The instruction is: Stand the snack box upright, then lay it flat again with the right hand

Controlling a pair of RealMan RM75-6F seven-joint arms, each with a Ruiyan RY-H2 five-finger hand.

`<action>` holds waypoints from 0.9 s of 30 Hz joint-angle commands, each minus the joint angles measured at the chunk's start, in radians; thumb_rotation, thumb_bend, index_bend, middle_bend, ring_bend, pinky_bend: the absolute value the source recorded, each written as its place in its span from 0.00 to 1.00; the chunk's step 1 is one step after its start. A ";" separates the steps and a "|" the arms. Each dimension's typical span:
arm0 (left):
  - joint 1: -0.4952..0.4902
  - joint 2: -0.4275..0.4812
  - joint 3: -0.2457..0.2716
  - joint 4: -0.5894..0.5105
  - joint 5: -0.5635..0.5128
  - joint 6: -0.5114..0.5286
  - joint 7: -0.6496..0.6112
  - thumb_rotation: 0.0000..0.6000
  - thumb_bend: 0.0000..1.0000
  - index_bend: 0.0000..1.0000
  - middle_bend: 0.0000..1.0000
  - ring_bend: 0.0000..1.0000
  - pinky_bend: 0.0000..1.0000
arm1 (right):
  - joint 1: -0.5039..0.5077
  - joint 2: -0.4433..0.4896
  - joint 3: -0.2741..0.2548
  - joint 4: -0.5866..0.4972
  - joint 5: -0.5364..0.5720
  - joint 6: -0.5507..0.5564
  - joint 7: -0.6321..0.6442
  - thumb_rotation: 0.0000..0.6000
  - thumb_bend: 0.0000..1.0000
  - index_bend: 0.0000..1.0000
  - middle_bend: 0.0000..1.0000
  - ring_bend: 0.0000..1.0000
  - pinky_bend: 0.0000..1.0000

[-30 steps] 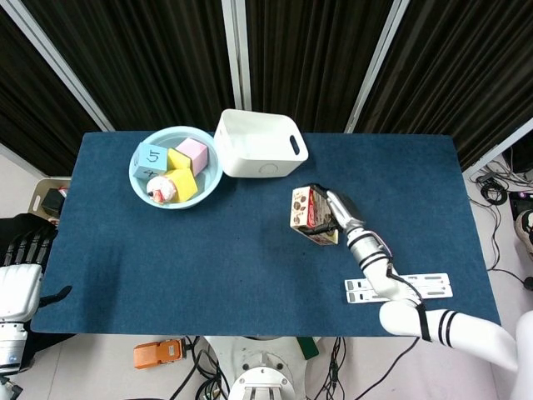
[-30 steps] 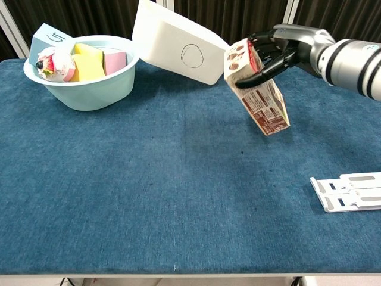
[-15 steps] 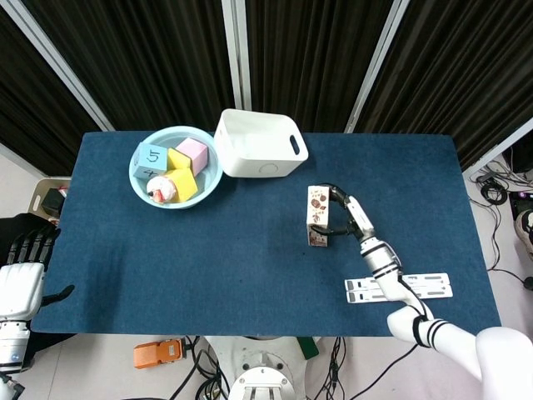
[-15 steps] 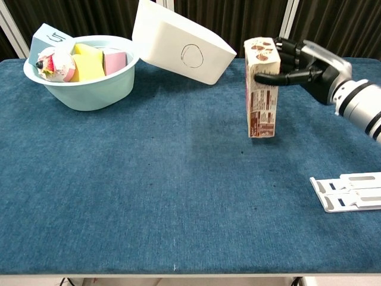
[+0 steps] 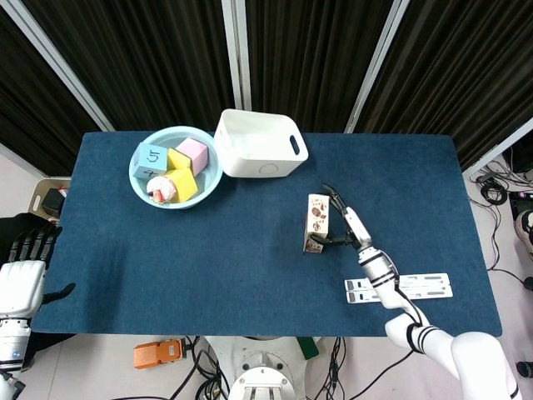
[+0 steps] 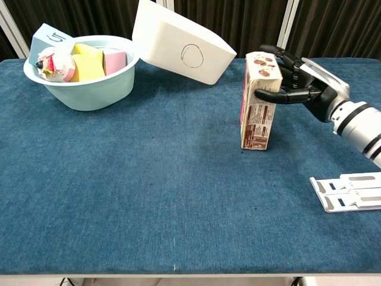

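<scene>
Right of the white bin (image 5: pixel 260 143) and nearer the robot, the snack box (image 6: pixel 257 101) stands upright on the blue table (image 6: pixel 149 196), with the right hand (image 6: pixel 297 80) on the box's far-from-bin side, thumb pressed to its side and fingers reaching past its top, opening to let go of it. A second ago the box hung tilted in that hand, closer to the bin; half a second ago it was already upright. Far from the bin, off the table's edge, the left hand (image 5: pixel 23 271) hangs with fingers extended, holding nothing.
</scene>
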 commanded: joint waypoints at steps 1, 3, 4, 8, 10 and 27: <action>-0.002 0.001 -0.001 -0.001 0.000 -0.001 0.001 1.00 0.00 0.00 0.00 0.00 0.00 | -0.016 0.031 -0.019 -0.029 -0.008 0.015 -0.023 0.87 0.34 0.00 0.10 0.05 0.07; -0.004 0.001 -0.002 -0.001 0.002 0.000 0.001 1.00 0.00 0.00 0.00 0.00 0.00 | -0.025 0.063 -0.032 -0.060 -0.012 0.020 -0.051 0.85 0.34 0.00 0.04 0.01 0.02; -0.004 0.001 -0.002 -0.001 0.003 -0.001 0.001 1.00 0.00 0.00 0.00 0.00 0.00 | -0.028 0.081 -0.040 -0.079 -0.016 0.019 -0.065 0.84 0.33 0.00 0.02 0.00 0.01; -0.007 0.003 -0.002 -0.001 0.006 -0.001 0.001 1.00 0.00 0.00 0.00 0.00 0.00 | -0.041 0.195 -0.061 -0.211 -0.022 0.007 -0.182 0.82 0.27 0.00 0.00 0.00 0.00; -0.008 0.004 -0.002 -0.001 0.008 -0.001 0.001 1.00 0.00 0.00 0.00 0.00 0.00 | -0.046 0.299 -0.064 -0.347 -0.006 -0.021 -0.309 0.83 0.24 0.00 0.00 0.00 0.00; -0.026 0.014 -0.004 -0.010 0.029 -0.004 0.010 1.00 0.00 0.00 0.00 0.00 0.00 | 0.103 0.864 0.057 -1.241 0.697 -0.321 -1.343 0.83 0.09 0.00 0.00 0.00 0.00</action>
